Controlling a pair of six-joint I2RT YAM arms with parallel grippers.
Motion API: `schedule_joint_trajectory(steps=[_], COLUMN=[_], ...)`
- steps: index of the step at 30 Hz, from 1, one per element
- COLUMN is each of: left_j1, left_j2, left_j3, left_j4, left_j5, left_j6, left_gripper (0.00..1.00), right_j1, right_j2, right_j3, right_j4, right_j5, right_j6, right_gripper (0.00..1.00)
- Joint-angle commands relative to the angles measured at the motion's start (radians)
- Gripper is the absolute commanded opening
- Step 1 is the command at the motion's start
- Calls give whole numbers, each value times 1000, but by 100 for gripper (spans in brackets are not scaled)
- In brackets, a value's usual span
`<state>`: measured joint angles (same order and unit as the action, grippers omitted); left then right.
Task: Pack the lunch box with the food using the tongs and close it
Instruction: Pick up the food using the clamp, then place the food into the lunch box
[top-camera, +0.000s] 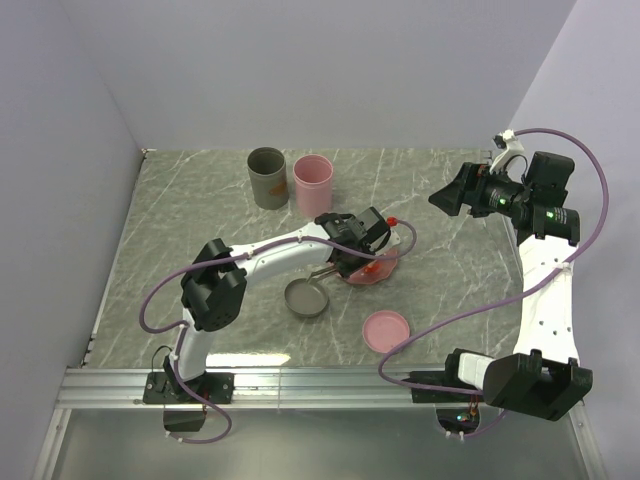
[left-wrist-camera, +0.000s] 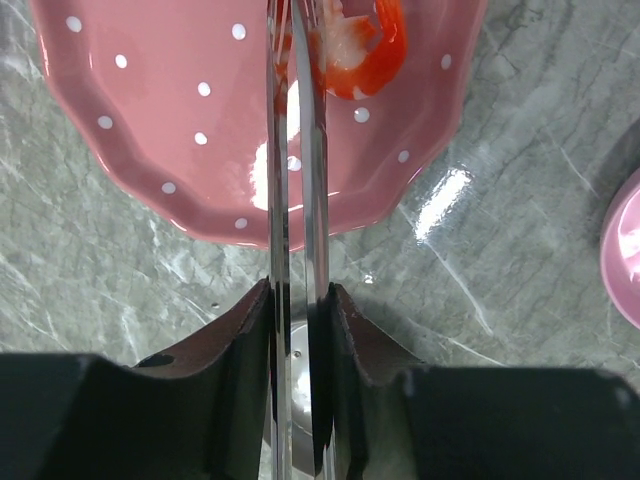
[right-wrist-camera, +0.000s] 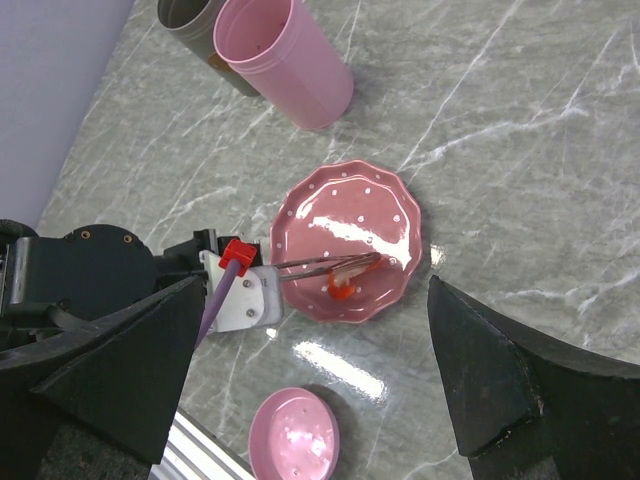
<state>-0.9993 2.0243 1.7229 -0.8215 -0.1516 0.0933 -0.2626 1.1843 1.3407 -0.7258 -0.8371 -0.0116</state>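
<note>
My left gripper (top-camera: 355, 248) (left-wrist-camera: 300, 290) is shut on the tongs (left-wrist-camera: 297, 180), whose two thin metal arms run forward between its fingers. The tongs' tips (right-wrist-camera: 365, 262) squeeze a red-orange shrimp-like piece of food (left-wrist-camera: 362, 52) (right-wrist-camera: 343, 282) on the pink dotted scalloped plate (top-camera: 372, 272) (right-wrist-camera: 350, 215). The grey round lunch box (top-camera: 307, 298) stands open just left of the plate, under my left wrist. Its pink lid (top-camera: 385, 330) (right-wrist-camera: 293, 435) lies on the table in front of the plate. High at the right, my right gripper (top-camera: 452, 196) (right-wrist-camera: 315, 282) hangs open and holds nothing.
A grey cup (top-camera: 267, 177) (right-wrist-camera: 185, 18) and a pink cup (top-camera: 312, 185) (right-wrist-camera: 285, 60) stand side by side at the back of the marble table (top-camera: 200, 220). A metal rail (top-camera: 320, 385) runs along the near edge.
</note>
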Motion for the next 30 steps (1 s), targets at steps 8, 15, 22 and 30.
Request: schedule_joint_trajectory(steps=[8,15,22,30], left_j1=[8,44,79,142], left_j2=[-108,-144,-183,-266], left_j3=[41,56,72,87], left_j4=[7,-1,-16,-15], left_j5=[-43,-26,-8,11], left_j6=[11,13,5,2], left_gripper=[23,18,17,16], right_j1=[-12,-12,-13,-13], right_j2=[-6,-8,-9,-3], right_j3=[2,3,2,0], right_j4=[31,31,28,25], right_j5=[-23,-23,-16,-16], right_j6=[10,10,9,9], right_gripper=[99,99,99,99])
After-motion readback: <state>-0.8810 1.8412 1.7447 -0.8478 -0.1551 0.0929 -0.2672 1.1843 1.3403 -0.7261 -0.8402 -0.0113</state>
